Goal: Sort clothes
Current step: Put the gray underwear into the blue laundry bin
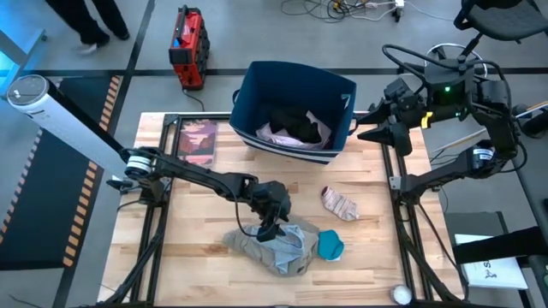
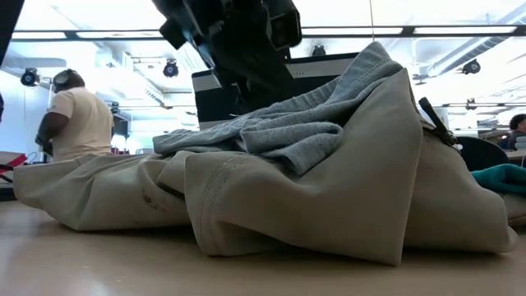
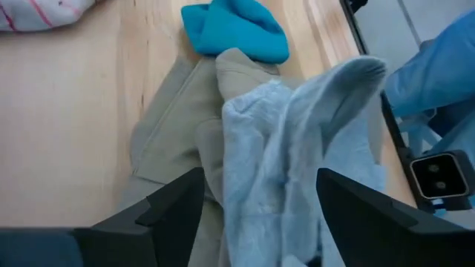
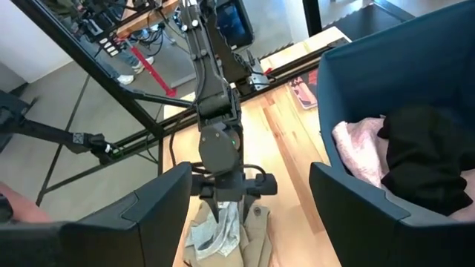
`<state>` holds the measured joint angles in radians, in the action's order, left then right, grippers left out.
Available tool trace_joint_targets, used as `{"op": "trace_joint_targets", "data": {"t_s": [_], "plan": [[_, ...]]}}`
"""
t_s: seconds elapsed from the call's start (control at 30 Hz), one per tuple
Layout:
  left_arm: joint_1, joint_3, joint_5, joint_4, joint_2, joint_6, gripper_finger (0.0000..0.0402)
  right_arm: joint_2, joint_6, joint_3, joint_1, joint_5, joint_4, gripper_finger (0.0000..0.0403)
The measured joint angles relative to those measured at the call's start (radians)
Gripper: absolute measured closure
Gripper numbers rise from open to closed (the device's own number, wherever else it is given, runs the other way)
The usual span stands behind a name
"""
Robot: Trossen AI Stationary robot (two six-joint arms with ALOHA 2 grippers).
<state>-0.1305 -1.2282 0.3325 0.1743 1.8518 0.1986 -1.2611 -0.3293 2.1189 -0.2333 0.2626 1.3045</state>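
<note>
Grey garment (image 1: 287, 244) atop beige trousers (image 1: 257, 246) on counter (image 1: 197, 214): left pincer (image 1: 268, 229) spread over it, pick-up step, next closing; right pincer (image 1: 364, 128) spread, waiting beside bin (image 1: 257, 94).

The left gripper (image 3: 256, 204) stands open over a grey garment (image 3: 297, 156) lying on beige cloth (image 3: 174, 126); a teal piece (image 3: 234, 30) sits beyond.
</note>
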Motion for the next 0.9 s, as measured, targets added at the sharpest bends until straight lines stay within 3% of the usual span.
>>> {"op": "trace_joint_targets", "data": {"t_s": [0.17, 0.3, 0.43, 0.6, 0.73, 0.9], "plan": [[-0.001, 0.000, 0.000, -0.018, 0.034, -0.009, 0.0152, -0.003, -0.001, 0.000, 0.000, 0.000, 0.001, 0.0155], [-0.001, 0.000, 0.000, -0.019, 0.055, -0.002, 0.0185, -0.003, 0.006, 0.000, 0.000, 0.000, 0.001, 0.0164], [-0.001, 0.000, -0.014, -0.008, 0.049, 0.012, 0.0263, -0.003, 0.023, 0.000, 0.000, 0.000, 0.002, 0.0172], [0.001, 0.000, -0.019, 0.008, -0.045, 0.041, 0.0384, -0.003, 0.053, 0.000, 0.000, 0.000, 0.002, 0.0179], [0.005, 0.000, -0.022, 0.047, -0.159, 0.089, 0.0384, -0.003, 0.073, 0.000, 0.000, 0.000, 0.000, 0.0181], [0.017, 0.000, -0.107, 0.098, -0.343, 0.164, 0.0395, -0.003, 0.088, 0.000, 0.000, 0.000, -0.001, 0.0179]]}}
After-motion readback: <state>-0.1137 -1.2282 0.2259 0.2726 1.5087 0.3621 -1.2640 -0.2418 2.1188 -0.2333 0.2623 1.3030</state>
